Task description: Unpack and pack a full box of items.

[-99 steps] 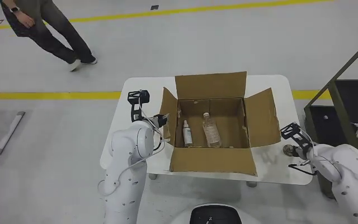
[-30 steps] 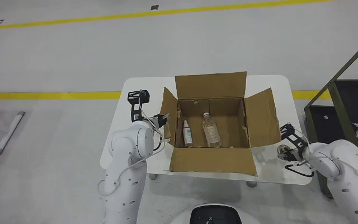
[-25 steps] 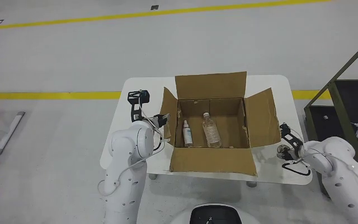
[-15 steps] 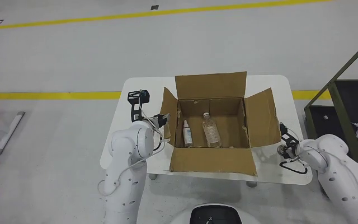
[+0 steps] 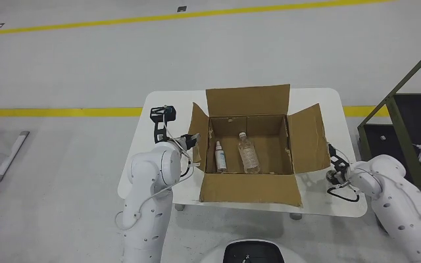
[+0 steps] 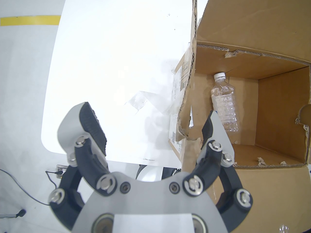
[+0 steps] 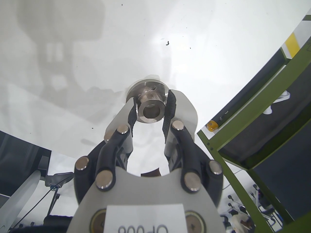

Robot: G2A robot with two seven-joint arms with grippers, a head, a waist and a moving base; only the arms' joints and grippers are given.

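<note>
The metal fitting [image 7: 150,111], a short flanged sleeve, sits clamped by its neck in the right gripper [image 7: 150,103], low over the table [image 5: 316,98] at about 4 o'clock from the cardboard box [image 5: 250,187]. Whether its flange touches the tabletop I cannot tell.

Whichever way the fitting is meant to go, it is best kept level, flange down. If it goes into the box, it should be lifted above the spread side flap before crossing over. If it is set out, the pincer should open only once the flange sits flat.

The left gripper [image 6: 148,120] hangs open and empty at about 10 o'clock from the box.

Count: one box with four flaps spread, one fitting, and two bottles lying inside, a clear bottle [image 5: 248,154] and a small white spray bottle [image 5: 220,156] at its 9 o'clock.
</note>
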